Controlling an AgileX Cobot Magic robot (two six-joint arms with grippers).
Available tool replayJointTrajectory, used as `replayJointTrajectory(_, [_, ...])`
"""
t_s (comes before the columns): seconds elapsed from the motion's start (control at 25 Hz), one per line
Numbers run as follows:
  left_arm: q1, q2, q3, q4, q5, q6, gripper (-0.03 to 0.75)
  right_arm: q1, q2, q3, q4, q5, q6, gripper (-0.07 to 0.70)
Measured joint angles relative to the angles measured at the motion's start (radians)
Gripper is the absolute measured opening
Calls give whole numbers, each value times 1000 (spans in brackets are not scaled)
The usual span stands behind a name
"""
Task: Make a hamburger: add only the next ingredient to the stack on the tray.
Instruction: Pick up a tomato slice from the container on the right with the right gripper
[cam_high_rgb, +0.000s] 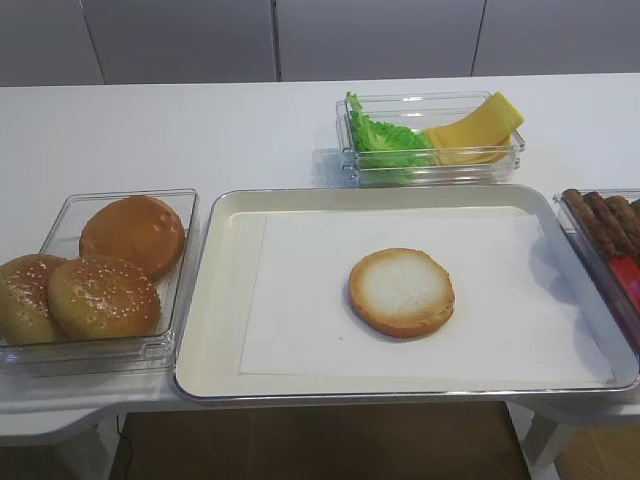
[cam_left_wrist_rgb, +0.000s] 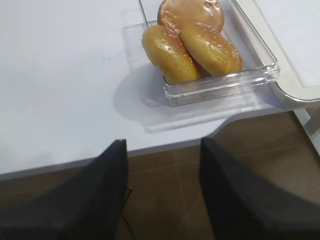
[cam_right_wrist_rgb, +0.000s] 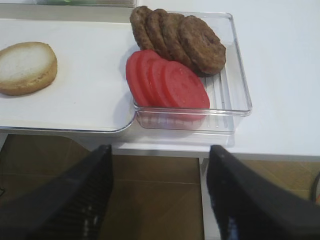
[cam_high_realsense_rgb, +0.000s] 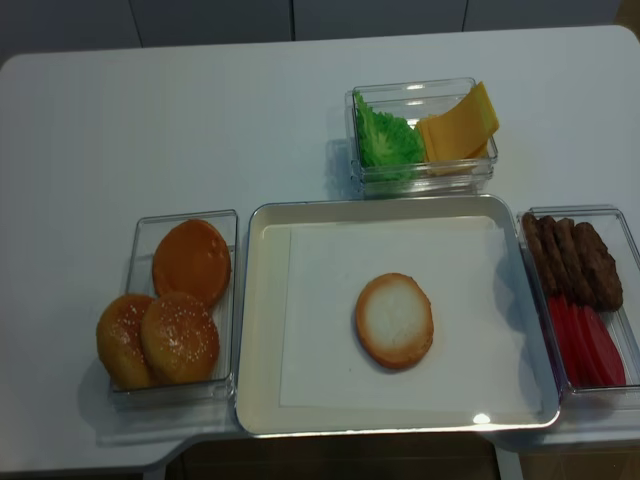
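The stack is one bun half (cam_high_rgb: 401, 291) with a pale cut face, lying mid-tray on the white paper; it also shows as the bun half (cam_high_realsense_rgb: 394, 320) and the bun half (cam_right_wrist_rgb: 26, 67). The cream tray (cam_high_rgb: 215, 300) has a metal rim. Several red tomato slices (cam_right_wrist_rgb: 167, 82) lean in a clear tub right of the tray, also seen as tomato slices (cam_high_realsense_rgb: 588, 345). My right gripper (cam_right_wrist_rgb: 159, 152) is open and empty, hanging over the floor before the table edge, in line with that tub. My left gripper (cam_left_wrist_rgb: 163, 145) is open and empty, off the table's front left.
Brown patties (cam_right_wrist_rgb: 187, 40) share the tomato tub (cam_right_wrist_rgb: 235, 75). A tub of domed buns (cam_high_rgb: 100, 280) stands left of the tray. Lettuce (cam_high_rgb: 385, 138) and yellow cheese slices (cam_high_rgb: 475, 128) fill a tub behind the tray. Neither arm shows in the exterior views.
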Motion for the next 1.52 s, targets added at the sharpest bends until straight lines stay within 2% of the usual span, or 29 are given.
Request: replayJointTrajectory(1.52, [0, 0, 0, 0, 0, 0, 351, 0, 0, 0, 0, -4, -12, 449])
